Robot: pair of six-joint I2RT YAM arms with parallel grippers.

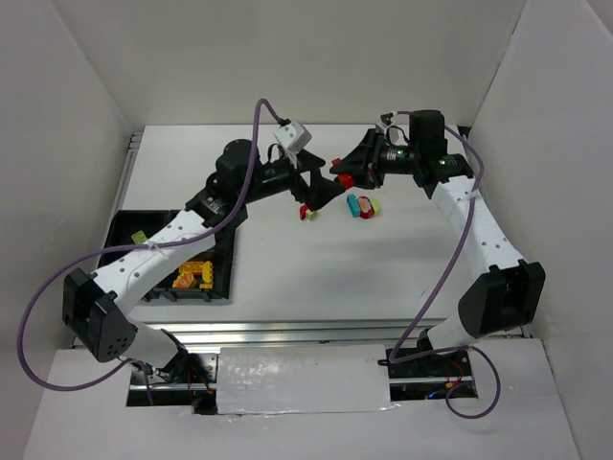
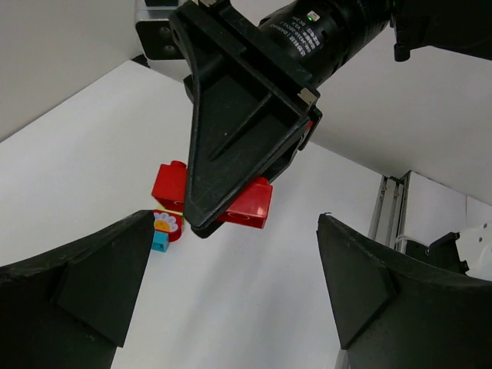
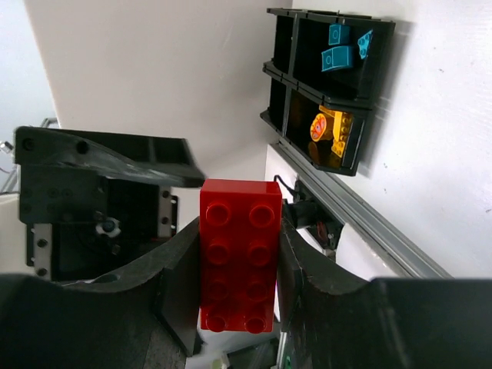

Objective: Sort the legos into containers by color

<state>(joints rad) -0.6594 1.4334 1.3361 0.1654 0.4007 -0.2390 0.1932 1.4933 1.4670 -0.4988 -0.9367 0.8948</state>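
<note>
Above the far middle of the table [image 1: 287, 268], the right end effector [image 3: 240, 223] pinches a red two-by-four brick [image 3: 240, 269] between its fingers, with the studs turned toward its wrist camera. Just beside it and facing it, we see the left end effector [image 2: 231, 284] with its fingers spread wide and nothing between them. On the table below the two lie a small red-and-yellow piece [image 1: 306, 212] and, a little to its right, a cluster of cyan, red and yellow bricks [image 1: 361, 205]. Well to the left, at the table's edge, the black tray [image 1: 124, 225] holds orange-yellow bricks [image 1: 192, 276] in its near right compartment. We find cyan bricks [image 3: 338, 58] in the compartment adjoining that one, and a lime green piece [image 1: 137, 237] in a left compartment.
</note>
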